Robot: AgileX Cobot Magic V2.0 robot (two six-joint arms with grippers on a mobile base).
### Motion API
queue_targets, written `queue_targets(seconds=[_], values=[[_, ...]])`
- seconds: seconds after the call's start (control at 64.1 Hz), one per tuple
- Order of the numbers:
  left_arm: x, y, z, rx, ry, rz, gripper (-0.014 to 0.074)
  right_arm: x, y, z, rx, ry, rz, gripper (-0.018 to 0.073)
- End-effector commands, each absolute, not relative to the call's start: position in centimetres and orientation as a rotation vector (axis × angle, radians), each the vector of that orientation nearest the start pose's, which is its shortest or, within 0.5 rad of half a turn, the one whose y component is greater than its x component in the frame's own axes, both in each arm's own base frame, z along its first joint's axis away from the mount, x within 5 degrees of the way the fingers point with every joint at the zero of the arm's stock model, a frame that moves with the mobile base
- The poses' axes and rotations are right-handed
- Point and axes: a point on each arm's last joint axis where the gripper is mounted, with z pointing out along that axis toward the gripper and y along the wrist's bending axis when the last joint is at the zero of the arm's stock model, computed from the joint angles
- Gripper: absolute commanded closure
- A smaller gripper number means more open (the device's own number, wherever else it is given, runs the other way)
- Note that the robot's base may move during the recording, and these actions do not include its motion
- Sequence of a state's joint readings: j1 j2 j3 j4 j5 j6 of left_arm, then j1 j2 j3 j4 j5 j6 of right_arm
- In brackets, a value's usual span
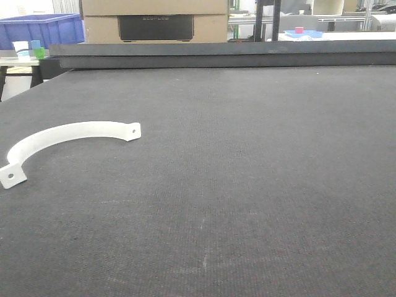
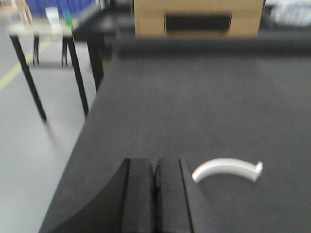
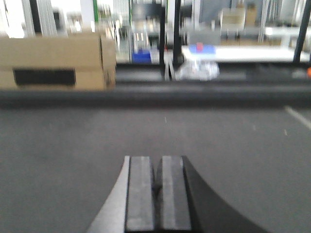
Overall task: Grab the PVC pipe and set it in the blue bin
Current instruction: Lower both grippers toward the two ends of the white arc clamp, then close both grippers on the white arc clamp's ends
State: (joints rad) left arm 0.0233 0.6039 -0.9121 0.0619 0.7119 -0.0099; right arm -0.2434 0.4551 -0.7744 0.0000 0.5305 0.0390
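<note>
PVC pipe lies flat on the table, near its left edge. Cardboard box stands behind the table's far edge, left of centre. Bin sits further left, beyond the table.

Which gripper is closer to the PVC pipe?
The left gripper: the PVC pipe lies just to its right in its wrist view, while the right gripper shows no pipe in its own view.

Dark grey textured tabletop fills the view, bounded by a raised dark ledge at 12 o'clock. Cardboard box is set behind it at 11. Black-legged side table and grey floor are seen at 10, white benches at 1.
</note>
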Motion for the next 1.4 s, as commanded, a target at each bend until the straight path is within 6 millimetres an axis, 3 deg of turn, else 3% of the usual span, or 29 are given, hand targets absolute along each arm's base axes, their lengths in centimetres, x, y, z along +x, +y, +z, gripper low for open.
queue_targets(seconds=[0.0,0.172,0.328,0.577,0.796,1.108,1.171,1.327,1.389], values=[[12.1,0.8,41.1,-0.025,2.057,0.085,0.0707,9.3,-2.6,39.6,0.251,1.843,-0.188,0.0727],[17.7,0.8,40.5,-0.026,2.207,0.074,0.0707,13.7,-3.9,38.7,0.283,2.123,-0.203,0.0727],[21.6,0.7,37.7,-0.036,2.345,0.031,0.0707,17.9,-5.1,35.1,0.306,2.398,-0.206,0.0727],[25.4,0.4,33.6,-0.066,2.542,-0.046,0.0707,22.4,-5.7,31.2,0.357,2.543,-0.087,0.0727],[26.6,0.2,32.1,-0.083,2.6,-0.083,0.0707,25.2,-6.3,28.0,0.386,2.695,-0.053,0.0727],[26.6,0.2,32.1,-0.084,2.602,-0.085,0.0707,30.6,-7.6,24.8,0.453,2.918,-0.018,0.0718],[26.6,0.2,32.1,-0.084,2.602,-0.085,0.0707,31.6,-7.9,24.2,0.458,2.949,-0.013,0.0666],[26.6,0.1,32.0,-0.09,2.605,-0.099,0.0707,33.1,-8.3,22.5,0.47,3.002,-0.006,0.0345],[26.6,0.1,32.0,-0.09,2.605,-0.099,0.0707,33.3,-8.4,21.6,0.474,3.027,-0.003,0.0305]])
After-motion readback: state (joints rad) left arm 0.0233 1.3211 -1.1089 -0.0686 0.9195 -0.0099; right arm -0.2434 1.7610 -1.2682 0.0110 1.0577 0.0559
